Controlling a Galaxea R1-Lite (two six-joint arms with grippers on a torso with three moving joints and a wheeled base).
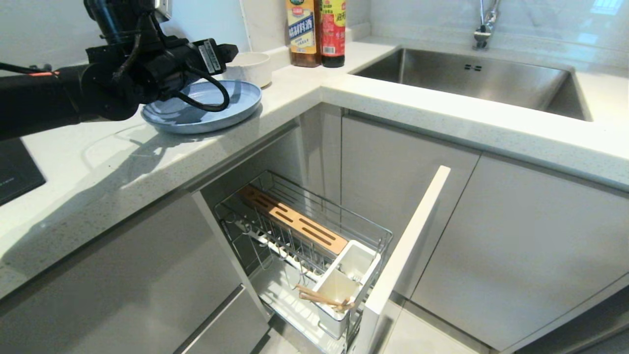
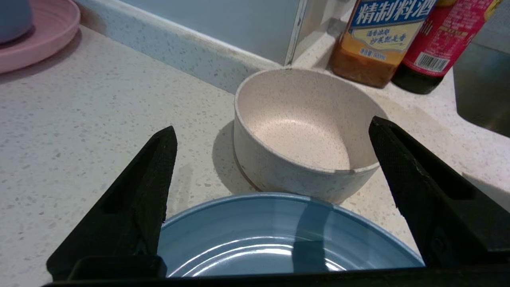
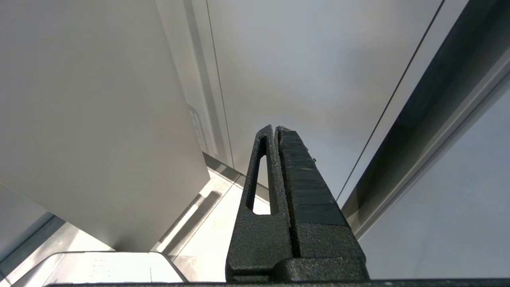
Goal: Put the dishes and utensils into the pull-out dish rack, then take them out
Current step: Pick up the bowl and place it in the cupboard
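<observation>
Left gripper: I see my left gripper [image 2: 271, 131] spread wide above the counter [image 1: 98, 162], holding nothing, its fingers [image 2: 143, 191] either side of the bowl [image 2: 303, 135] in the wrist view.
Right gripper: my right gripper [image 3: 277, 129] is parked low by the cabinet fronts, fingers pressed together, nothing between them.
Plate: the blue plate [image 1: 206, 105] lies flat on the counter under my left wrist, near the counter's front edge.
Bowl: off-white, upright, just behind the plate; I can't tell if they touch.
Rack: the rack [image 1: 304, 246] is pulled out below, prongs bare, no dish in it.
Chopsticks: the chopsticks [image 1: 322, 297] lie tilted in the nearer white cup [image 1: 339, 295]; I see no fork or other cutlery.
Stage, my guess: either loading dishes has yet to start or unloading is nearly done; I can't say which.
Risk, bowl: its wall looks thick and smooth; a shallow bite on the rim could let it slip or tip.
Risk, plate: a finger coming down low may catch the plate's rim and shove it towards the counter edge.
Risk, bottles: the bottles [image 2: 382, 36] stand just behind the bowl; overreaching could knock them.
Risk, carry: the rack is well below; a swinging dish could clip the counter lip or front panel [image 1: 408, 241].
</observation>
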